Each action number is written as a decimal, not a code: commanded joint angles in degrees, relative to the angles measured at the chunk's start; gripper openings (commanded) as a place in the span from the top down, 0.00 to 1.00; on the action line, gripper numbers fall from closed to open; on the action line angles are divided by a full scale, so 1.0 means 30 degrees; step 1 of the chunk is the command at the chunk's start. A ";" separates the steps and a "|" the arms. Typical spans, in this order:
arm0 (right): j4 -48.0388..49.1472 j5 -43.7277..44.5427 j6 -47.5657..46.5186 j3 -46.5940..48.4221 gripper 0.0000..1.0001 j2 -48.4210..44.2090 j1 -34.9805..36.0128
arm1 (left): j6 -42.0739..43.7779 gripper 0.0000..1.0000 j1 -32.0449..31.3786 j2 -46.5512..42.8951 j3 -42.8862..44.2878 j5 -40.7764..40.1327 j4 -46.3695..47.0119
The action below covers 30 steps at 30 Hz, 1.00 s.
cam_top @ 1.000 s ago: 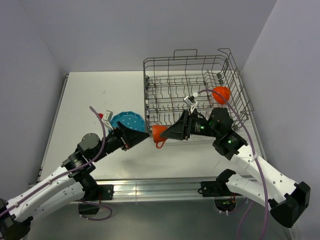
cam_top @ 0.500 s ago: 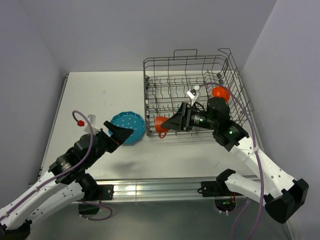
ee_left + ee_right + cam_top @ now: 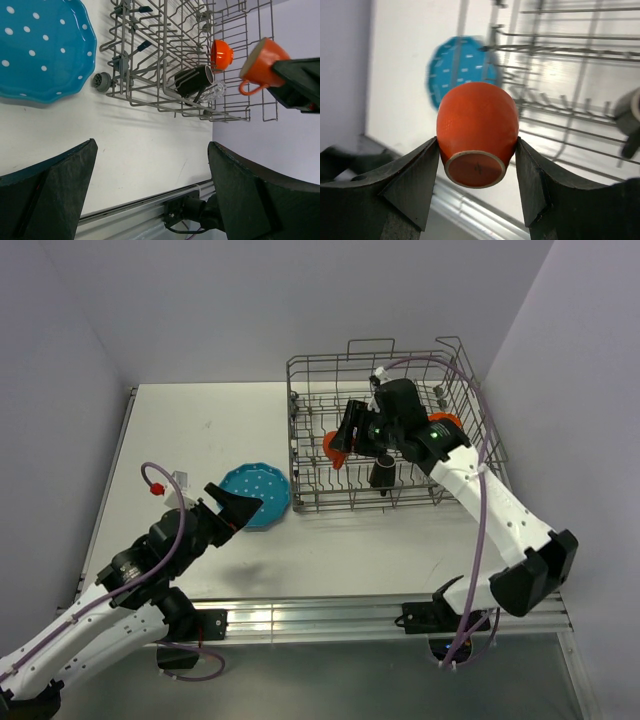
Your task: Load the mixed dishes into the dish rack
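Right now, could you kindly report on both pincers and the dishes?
Right pincer shut on small orange cup, over grey wire dish rack. Left pincer open, empty, by teal white-dotted plate. Black mug, clear glass, orange-red bowl racked. Nothing blocking.

1. Left arm [image 3: 110, 600] lay low, stretched forward and rightward from its base.
2. Left gripper [image 3: 237, 508] stood spread wide, holding nothing.
3. Right arm [image 3: 490, 505] arched high, forearm angled back-left.
4. Right gripper [image 3: 345, 437] pointed left, fingers clamped on small orange cup [image 3: 477, 135].
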 commanded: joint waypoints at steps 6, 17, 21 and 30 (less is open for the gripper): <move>-0.2357 0.4218 -0.1423 0.2147 1.00 0.2833 0.0036 | 0.0656 0.01 0.0074 0.0025 0.0235 -0.0696 -0.0303; -0.2563 0.5450 -0.1951 0.3261 1.00 0.5793 0.0534 | 0.0890 0.01 0.0074 0.0199 -0.0029 -0.0903 -0.0069; -0.3148 0.5919 -0.1952 0.4051 1.00 0.6729 0.0768 | 0.1008 0.01 0.0074 0.0521 -0.0029 -0.0815 0.0106; -0.3969 0.6565 -0.1864 0.3994 1.00 0.6996 0.1207 | 0.1067 0.01 0.0103 0.0522 -0.0292 -0.0844 0.0224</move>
